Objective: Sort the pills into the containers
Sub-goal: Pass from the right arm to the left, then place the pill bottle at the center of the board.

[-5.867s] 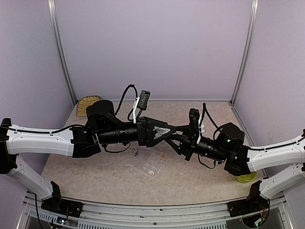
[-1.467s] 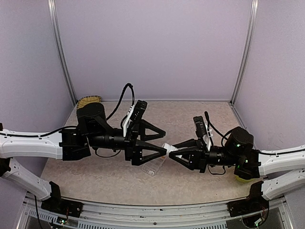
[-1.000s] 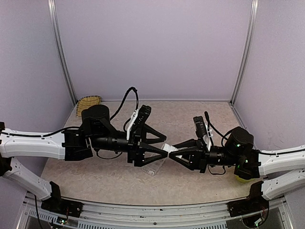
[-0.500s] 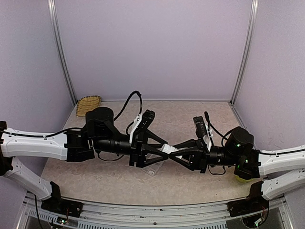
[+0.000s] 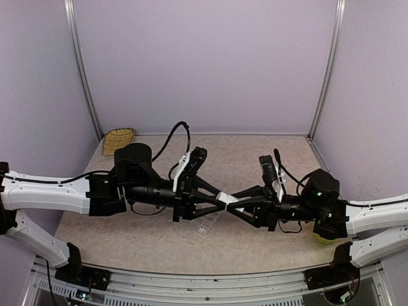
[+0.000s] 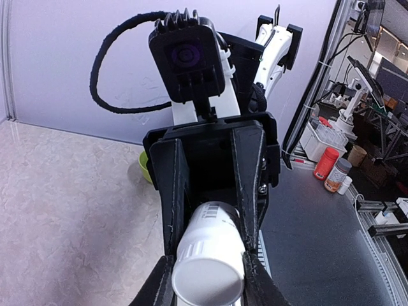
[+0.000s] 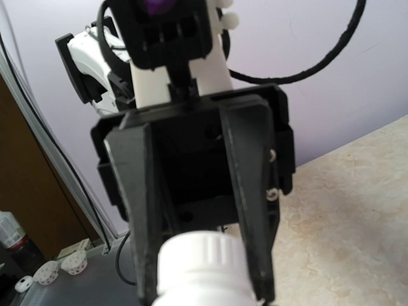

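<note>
A small white bottle (image 5: 227, 199) hangs in the air above the middle of the table, held from both sides. My right gripper (image 5: 235, 204) is shut on its body. My left gripper (image 5: 220, 197) faces it and is shut on the ribbed cap (image 6: 208, 275), one finger on each side. In the right wrist view the cap (image 7: 201, 258) sits between the left gripper's black fingers (image 7: 252, 213). The clear organizer box with the containers (image 5: 205, 224) lies on the table below, partly hidden by both grippers. I cannot make out the pills.
A yellow-green bowl (image 5: 328, 238) sits at the right, under the right arm, and shows as a green rim (image 6: 146, 167) in the left wrist view. A woven basket (image 5: 119, 136) lies in the back left corner. Lilac walls close in the back and sides.
My left gripper has moved right to the bottle and closed its jaws on the cap. The right gripper has moved and turned with the bottle in it.
</note>
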Tool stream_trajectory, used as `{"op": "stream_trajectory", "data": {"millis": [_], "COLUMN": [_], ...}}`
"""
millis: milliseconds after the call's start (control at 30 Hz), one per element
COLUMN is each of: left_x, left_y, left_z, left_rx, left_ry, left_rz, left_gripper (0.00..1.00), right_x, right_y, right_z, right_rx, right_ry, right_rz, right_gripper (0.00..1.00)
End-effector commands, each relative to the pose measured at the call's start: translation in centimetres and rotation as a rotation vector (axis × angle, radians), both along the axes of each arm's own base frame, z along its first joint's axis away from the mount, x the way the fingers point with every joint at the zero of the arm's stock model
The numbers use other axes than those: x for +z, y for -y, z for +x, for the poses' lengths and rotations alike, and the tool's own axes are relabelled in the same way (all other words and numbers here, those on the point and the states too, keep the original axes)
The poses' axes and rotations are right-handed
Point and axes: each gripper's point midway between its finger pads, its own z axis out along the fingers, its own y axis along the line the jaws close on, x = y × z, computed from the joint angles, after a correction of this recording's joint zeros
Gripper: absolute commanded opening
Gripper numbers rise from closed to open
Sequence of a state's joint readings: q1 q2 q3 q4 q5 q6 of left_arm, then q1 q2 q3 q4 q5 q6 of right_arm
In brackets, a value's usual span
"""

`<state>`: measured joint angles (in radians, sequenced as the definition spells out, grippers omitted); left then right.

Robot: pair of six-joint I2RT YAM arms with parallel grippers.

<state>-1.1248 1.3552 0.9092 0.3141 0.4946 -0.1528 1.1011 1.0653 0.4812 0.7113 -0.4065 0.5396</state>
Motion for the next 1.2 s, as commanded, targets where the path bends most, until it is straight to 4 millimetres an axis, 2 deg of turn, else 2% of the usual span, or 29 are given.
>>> {"op": "stream_trajectory", "data": {"millis": [0,167,500,833,933,1167], "left_x": [1.3,1.5,1.4,1.6,1.5,0.8], "left_y": [0.2,0.1,0.0,-0.1,-0.1,-0.5], "left_z": [0.1,0.1,0.8,0.9,1.1,2.6], "left_rx": [0.012,0.017,0.058,0.061,0.068,0.145], "left_ry": [0.021,0.018,0.018,0.023,0.022,0.017], "left_rz": [-0.037,-0.045,-0.040,-0.044,-0.039,0.004], "left_gripper": [0.27,0.21,0.16,0.15,0.15,0.15], "right_x": [1.4,1.3,0.8,0.6,0.5,0.1], "right_y": [0.4,0.4,0.4,0.5,0.5,1.0], "right_z": [0.4,0.6,1.1,1.6,1.8,3.0], "right_rx": [-0.028,-0.033,-0.053,-0.076,-0.086,-0.162], "right_ry": [0.025,0.022,0.014,0.009,0.006,-0.011], "right_rz": [0.044,0.041,0.025,0.017,0.012,-0.008], "right_gripper": [0.20,0.25,0.42,0.82,0.89,0.98]}}
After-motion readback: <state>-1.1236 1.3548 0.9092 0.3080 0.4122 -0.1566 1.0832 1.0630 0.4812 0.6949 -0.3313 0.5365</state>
